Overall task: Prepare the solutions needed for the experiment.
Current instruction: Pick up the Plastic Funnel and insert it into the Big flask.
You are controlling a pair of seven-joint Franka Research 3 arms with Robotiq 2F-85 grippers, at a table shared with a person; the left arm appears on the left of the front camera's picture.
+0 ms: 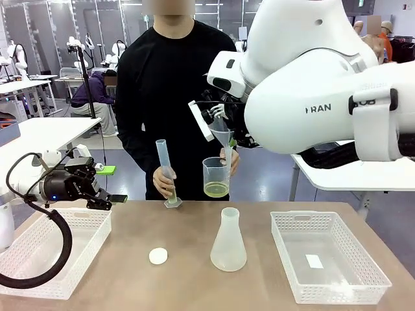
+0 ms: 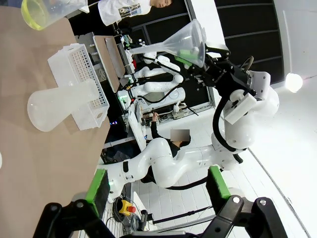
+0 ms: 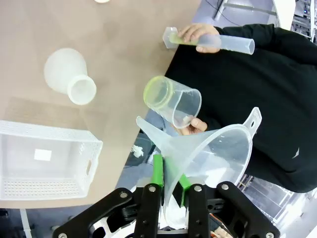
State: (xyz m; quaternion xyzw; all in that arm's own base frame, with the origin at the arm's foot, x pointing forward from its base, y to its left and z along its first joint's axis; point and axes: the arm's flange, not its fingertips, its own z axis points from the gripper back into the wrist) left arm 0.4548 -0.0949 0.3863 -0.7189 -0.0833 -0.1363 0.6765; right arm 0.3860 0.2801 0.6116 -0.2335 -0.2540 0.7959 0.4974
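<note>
The solutions [image 1: 216, 189] are a shallow yellow-green layer in a clear beaker [image 1: 216, 175] that the person holds above the far table edge; the layer glows lime in the right wrist view [image 3: 154, 92]. My right gripper [image 3: 171, 178] is shut on the rim of a clear funnel [image 1: 223, 137], held tilted just above the beaker. The person's other hand steadies a tall graduated cylinder [image 1: 166, 170] standing on the table. An empty conical flask [image 1: 228, 241] stands mid-table. My left gripper [image 1: 109, 196] hovers open and empty over the left basket's far corner, its green pads [image 2: 97, 185] wide apart.
A white mesh basket [image 1: 39, 272] sits at the near left and another [image 1: 285, 256] at the near right, holding a small white slip. A small white round cap [image 1: 158, 256] lies left of the flask. The flask and the cap are between the baskets.
</note>
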